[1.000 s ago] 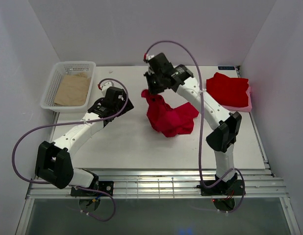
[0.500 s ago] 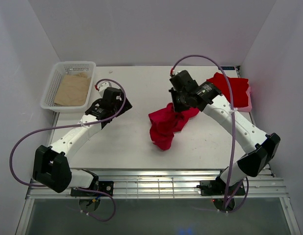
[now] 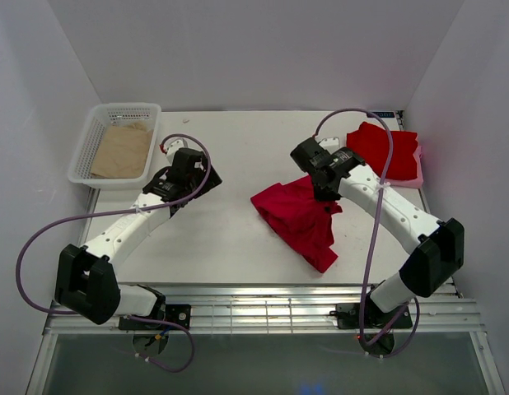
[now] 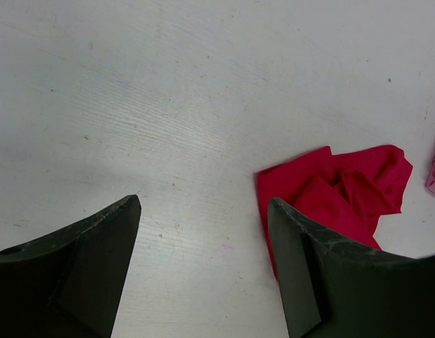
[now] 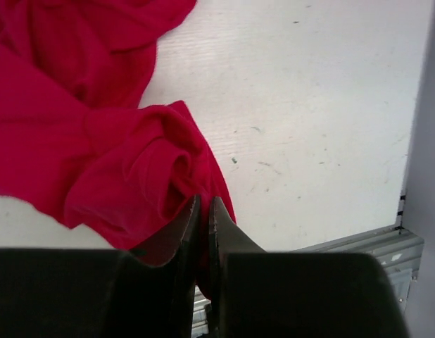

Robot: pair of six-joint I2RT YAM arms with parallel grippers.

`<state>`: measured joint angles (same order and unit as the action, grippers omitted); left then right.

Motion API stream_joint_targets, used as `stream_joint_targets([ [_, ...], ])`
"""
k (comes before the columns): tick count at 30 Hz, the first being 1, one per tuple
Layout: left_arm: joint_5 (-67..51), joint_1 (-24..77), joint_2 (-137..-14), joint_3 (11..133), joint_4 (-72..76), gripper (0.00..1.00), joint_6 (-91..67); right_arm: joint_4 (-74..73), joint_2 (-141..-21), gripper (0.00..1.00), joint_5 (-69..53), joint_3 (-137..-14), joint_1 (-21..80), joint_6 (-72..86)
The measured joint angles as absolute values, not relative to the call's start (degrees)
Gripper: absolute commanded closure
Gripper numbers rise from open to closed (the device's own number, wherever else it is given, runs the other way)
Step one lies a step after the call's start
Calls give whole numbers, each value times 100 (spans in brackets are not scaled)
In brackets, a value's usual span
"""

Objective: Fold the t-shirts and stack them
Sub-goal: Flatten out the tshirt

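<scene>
With the top view read as a clock face, twelve at the far wall, the white table (image 3: 230,230) fills the field. Between centre and four o'clock lies the loose t-shirt (image 3: 300,218), bright red, crumpled, with one tail trailing toward five o'clock near the table's front edge. At ten o'clock stands the white basket (image 3: 81,160), holding a tan sheet (image 3: 123,151). At two o'clock a second t-shirt (image 3: 386,150) rests in a compact pile on a pale pink piece (image 3: 418,173); how neatly it is folded cannot be told.

The right gripper (image 5: 205,201), at three o'clock from centre, has its fingers pressed together on a thin fold at the far edge of the loose t-shirt. The left gripper (image 4: 203,204), at nine o'clock, hangs above bare table with fingers spread wide, holding nothing, well apart from the cloth.

Hazards, as judged:
- The pinch takes very little cloth, so a quick pull could let it slip free.
- Hauling from one corner alone would likely bunch the shirt instead of flattening it, since the other hand is not yet on it.
- Its trailing tail could slide over the front edge if drawn toward six o'clock.
</scene>
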<state>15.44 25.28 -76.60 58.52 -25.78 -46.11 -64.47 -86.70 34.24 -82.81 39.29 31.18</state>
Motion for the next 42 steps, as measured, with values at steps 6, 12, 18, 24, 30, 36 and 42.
stream_joint_targets([
  [6,722,2521,-7752,5660,-2119,21,-4372,-6794,-8901,92,4101,-8149,3623,3406],
  [12,-392,2552,-8945,6167,-1461,22,-4178,-7155,-8643,92,4007,-7972,3500,3575],
  [18,-1111,2869,-10685,7651,-1256,23,-4056,-7236,-7830,92,3505,-7649,3680,3765],
  [24,-1463,3544,-11727,8838,-1173,44,-3920,-7347,-7642,92,3055,-6912,3769,4115],
  [30,-1518,3970,-12525,9747,-1404,48,-3651,-7338,-7446,92,2827,-6663,3791,4307],
  [36,-770,4283,-12923,10044,-1861,56,-3194,-7321,-7293,92,2735,-6641,3791,4383],
  [42,193,4560,-12954,9907,-2106,57,-2976,-7269,-7107,92,2611,-6445,3795,4460],
])
